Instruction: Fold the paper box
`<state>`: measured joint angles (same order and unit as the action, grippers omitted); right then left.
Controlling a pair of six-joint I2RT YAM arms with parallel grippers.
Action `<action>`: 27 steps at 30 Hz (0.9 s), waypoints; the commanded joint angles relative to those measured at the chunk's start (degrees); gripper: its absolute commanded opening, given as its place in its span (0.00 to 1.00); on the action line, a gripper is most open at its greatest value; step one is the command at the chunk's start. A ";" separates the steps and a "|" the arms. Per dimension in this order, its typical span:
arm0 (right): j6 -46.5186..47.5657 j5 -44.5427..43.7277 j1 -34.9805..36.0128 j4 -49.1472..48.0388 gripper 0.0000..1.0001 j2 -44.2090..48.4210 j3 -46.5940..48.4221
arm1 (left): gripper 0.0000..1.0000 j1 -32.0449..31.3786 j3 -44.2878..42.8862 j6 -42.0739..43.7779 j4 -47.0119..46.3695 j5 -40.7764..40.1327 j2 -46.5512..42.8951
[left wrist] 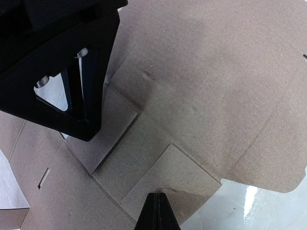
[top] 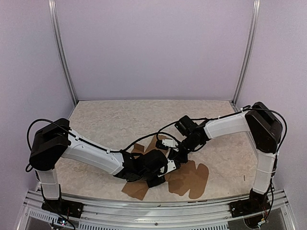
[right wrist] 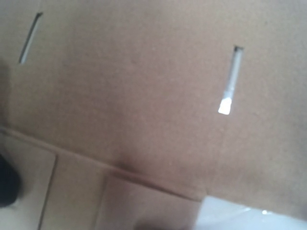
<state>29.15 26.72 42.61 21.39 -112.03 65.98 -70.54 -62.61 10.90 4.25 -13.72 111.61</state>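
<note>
Speckled tabletop (top: 120, 115) holds the paper box (top: 192, 179) flat near its front edge, left gripper (left wrist: 157, 215) pressed together at a flap, the right gripper (top: 177, 155) open but its spread unclear, so a sideways shove could skid the loose sheet.

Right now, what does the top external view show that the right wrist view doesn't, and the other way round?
Only top external: the left arm and right arm meeting over the sheet, its rounded tabs, and the table. Only right wrist: two narrow slots cut in the cardboard, seen close up, plus crease lines. Both: the brown paper box, not yet folded into a box.
</note>
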 commanded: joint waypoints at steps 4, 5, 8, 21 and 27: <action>4.96 -9.43 0.06 12.29 0.23 -2.90 -4.84 | 0.00 0.93 2.18 -0.65 1.46 1.22 3.26; 5.60 -9.54 0.06 12.61 0.24 -2.87 -4.89 | 0.00 0.93 2.22 -0.75 1.48 1.23 3.34; 6.63 -10.65 0.10 13.12 0.27 -3.38 -4.92 | 0.00 0.80 2.38 -0.92 1.51 1.13 3.35; 7.28 -21.94 0.36 10.58 0.27 -5.44 -7.06 | 0.00 0.58 2.73 -0.81 1.55 0.71 3.35; 7.04 -22.30 0.83 10.68 0.27 -6.81 -7.57 | 0.00 0.58 2.84 -0.88 1.43 0.22 3.39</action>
<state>35.81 20.82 44.14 21.43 -110.52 64.07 -70.52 -61.93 10.50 1.89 -13.74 111.90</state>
